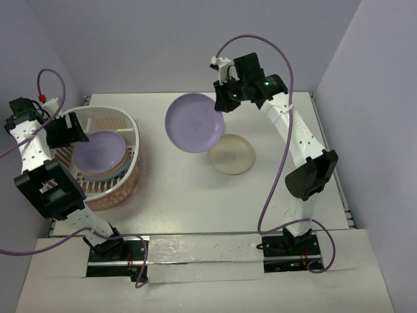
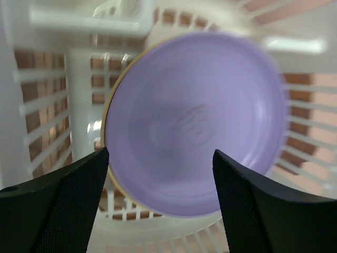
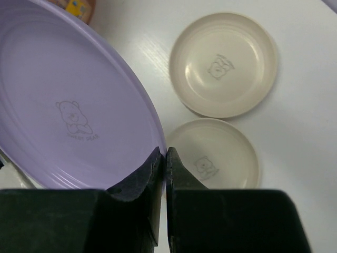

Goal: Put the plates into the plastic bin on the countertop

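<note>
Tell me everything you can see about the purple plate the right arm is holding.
The lilac plate is round and shallow, smooth plastic by its look, with faint rings and a small bear drawing at its centre. The right gripper is shut on its rim. It appears lifted above the countertop, face up, between the plastic bin and a cream plate.

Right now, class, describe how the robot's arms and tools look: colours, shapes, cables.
The left arm and right arm have white links and black joints, each trailing a purple cable. The right carries a green light, the left a red plug. The left tool and right tool each have two black fingers.
</note>
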Robot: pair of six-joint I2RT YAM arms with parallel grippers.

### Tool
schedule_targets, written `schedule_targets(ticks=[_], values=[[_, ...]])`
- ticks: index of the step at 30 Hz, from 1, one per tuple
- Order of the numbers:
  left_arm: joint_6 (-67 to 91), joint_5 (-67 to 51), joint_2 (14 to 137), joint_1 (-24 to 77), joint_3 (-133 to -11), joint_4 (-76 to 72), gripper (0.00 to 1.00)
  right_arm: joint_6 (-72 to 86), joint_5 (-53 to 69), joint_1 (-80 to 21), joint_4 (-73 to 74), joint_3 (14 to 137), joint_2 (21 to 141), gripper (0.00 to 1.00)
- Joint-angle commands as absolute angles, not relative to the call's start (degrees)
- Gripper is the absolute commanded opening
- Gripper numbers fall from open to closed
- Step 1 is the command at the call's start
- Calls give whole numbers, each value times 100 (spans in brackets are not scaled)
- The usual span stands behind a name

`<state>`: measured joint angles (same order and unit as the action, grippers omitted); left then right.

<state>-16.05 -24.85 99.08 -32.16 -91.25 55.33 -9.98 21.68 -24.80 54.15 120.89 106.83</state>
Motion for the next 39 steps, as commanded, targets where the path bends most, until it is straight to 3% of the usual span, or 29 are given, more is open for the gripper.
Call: schedule_targets(ticks=[1, 4, 11, 25, 30, 33, 35, 37, 39], values=[[-1482, -3849, 9001, -3139, -9975, 5493, 88, -728, 2015, -2909, 5045, 12471, 10880, 0], [-1214, -4132, 8428, -2669, -9968, 5312, 88, -655, 1961, -3160, 4994, 12548, 11091, 0], [-869, -3467, 7277, -819, -8989, 4603, 84, -545, 1898, -3491, 5046, 12639, 11286, 0], [-660, -2038, 7550, 852, -8402, 4315, 72, -264, 1951, -3700, 5053, 12577, 11268, 0], [-586, -1676, 7836, 1111, -8438, 4358, 53, -245, 1998, -3727, 5045, 12574, 11220, 0], [-494, -1470, 7866, 1142, -8412, 4265, 30, -220, 2039, -3727, 5062, 12560, 11189, 0], [-481, -1399, 7875, 1143, -8411, 4254, 8, -217, 2061, -3733, 5062, 12542, 11171, 0], [-453, -1405, 7892, 1134, -8390, 4265, 1, -200, 2091, -3727, 5048, 12493, 11141, 0], [-419, -1453, 7877, 1123, -8366, 4261, 0, -173, 2144, -3727, 5033, 12472, 11122, 2]])
